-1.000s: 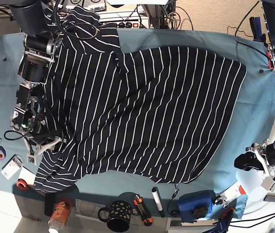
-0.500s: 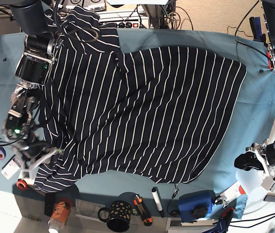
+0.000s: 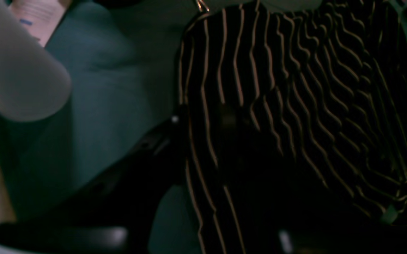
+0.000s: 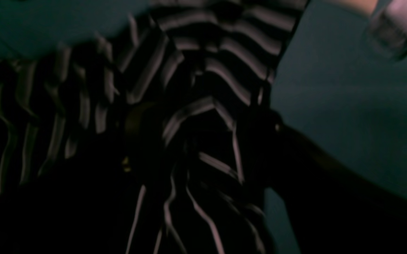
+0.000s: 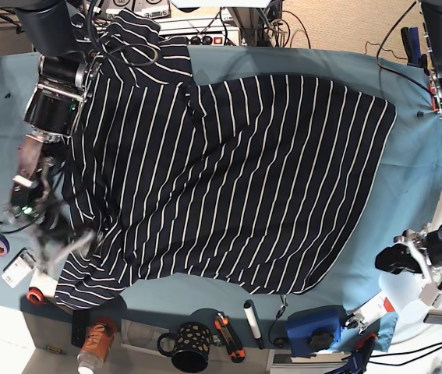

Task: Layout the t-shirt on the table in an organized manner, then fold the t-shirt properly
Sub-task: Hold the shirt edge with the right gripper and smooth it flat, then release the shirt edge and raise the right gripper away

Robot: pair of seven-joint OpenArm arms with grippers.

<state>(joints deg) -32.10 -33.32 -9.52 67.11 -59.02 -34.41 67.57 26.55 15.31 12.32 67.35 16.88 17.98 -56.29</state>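
- Broadly, the table (image 5: 408, 187) is a wide sheet of plain teal-blue cloth that fills most of the base view; beyond its far edge sit a strip of pale flooring, cables and a power strip (image 5: 205, 37).
- Next in size, the t-shirt (image 5: 228, 179), dark navy with thin white stripes, lies spread over the middle of the table, mostly flat, with its far corner hanging past the table's far edge and one sleeve bunched at the near left corner.
- On the left of the base view, the right arm reaches down along the shirt's edge; the right gripper (image 5: 61, 245) is motion-blurred over the bunched sleeve, and its jaws are apart, not gripping cloth.
- At the right edge of the base view, the left gripper (image 5: 408, 255) sits off the shirt, over the table's border; its wrist view is dark, showing striped fabric (image 3: 295, 106) beside teal cloth, and the jaws are slightly apart.
- Along the near edge stand a dark dotted mug (image 5: 188, 347), an orange-labelled bottle (image 5: 96, 343), a blue device (image 5: 314, 327), a white marker (image 5: 252, 322) and an orange-and-black cutter (image 5: 228, 336).
- Smallest, by the near left corner, lie a purple tape roll (image 5: 0, 245) and a red tape roll (image 5: 36, 296).
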